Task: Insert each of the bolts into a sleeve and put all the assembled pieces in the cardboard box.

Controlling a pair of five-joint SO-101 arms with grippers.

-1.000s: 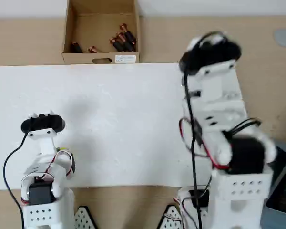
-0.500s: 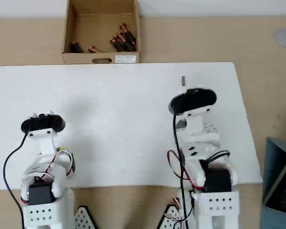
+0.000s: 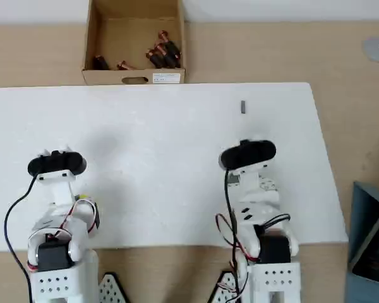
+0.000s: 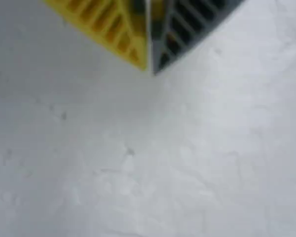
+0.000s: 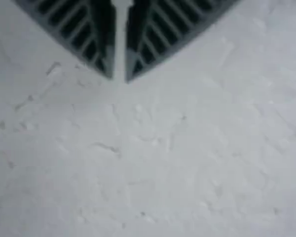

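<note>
The cardboard box (image 3: 91, 44) stands past the far edge of the white mat (image 3: 145, 145), with several copper-headed bolts in dark sleeves (image 3: 161, 52) lying inside it. One small grey piece (image 3: 242, 107) lies alone on the mat, ahead of the right arm (image 3: 247, 154); I cannot tell whether it is a bolt or a sleeve. Both arms sit folded back near their bases, the left arm (image 3: 57, 164) at the mat's near left. My left gripper (image 4: 149, 66) is shut just above bare mat. My right gripper (image 5: 119, 76) is shut too, holding nothing, over bare mat.
A wooden table (image 3: 354, 95) surrounds the mat. A dark grey bin (image 3: 369, 240) stands at the near right edge, and a small round grey disc (image 3: 378, 48) lies at the far right.
The right arm has come down from a raised pose and folded back toward its base, uncovering the small grey piece on the mat. The left arm has kept still.
</note>
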